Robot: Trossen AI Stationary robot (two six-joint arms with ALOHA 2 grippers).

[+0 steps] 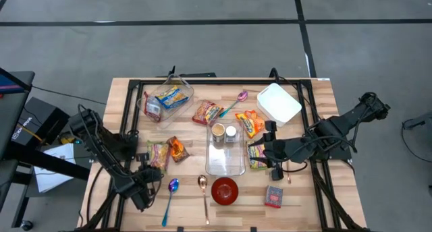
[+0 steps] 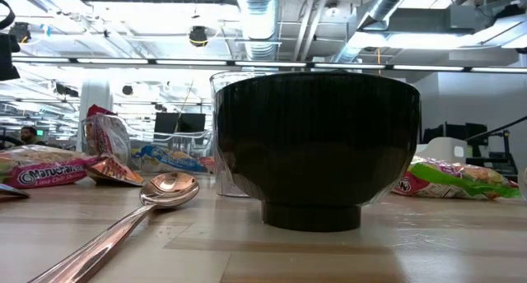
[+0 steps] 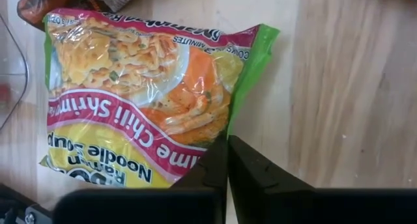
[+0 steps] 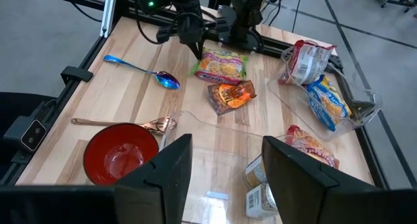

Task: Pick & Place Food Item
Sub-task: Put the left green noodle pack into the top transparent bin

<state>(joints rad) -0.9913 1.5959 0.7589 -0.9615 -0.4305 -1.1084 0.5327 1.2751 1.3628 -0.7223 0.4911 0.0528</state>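
The wooden tabletop [image 1: 317, 97] carries a scatter of packets, tubs and spoons, and the task's thing looks to be the lime chili shrimp ramen packet [image 3: 137, 100], lying flat toward the tabletop's 8 o'clock side, just beside a crumpled orange snack bag [image 1: 177, 149] at its 3 o'clock. The left claw [image 3: 227, 160] sits at the packet's edge with its fingers pressed fully together; it seems to pinch the film seam there, though whether any film is really caught cannot be told. The packet should be light, its wrapper thin, crinkly and slippery, the noodle block inside stiff but brittle, so a grip on the sealed edge suits better than squeezing the middle. The right claw [image 4: 221, 162] waits half open beside the clear tray [image 1: 226, 158] at the centre.
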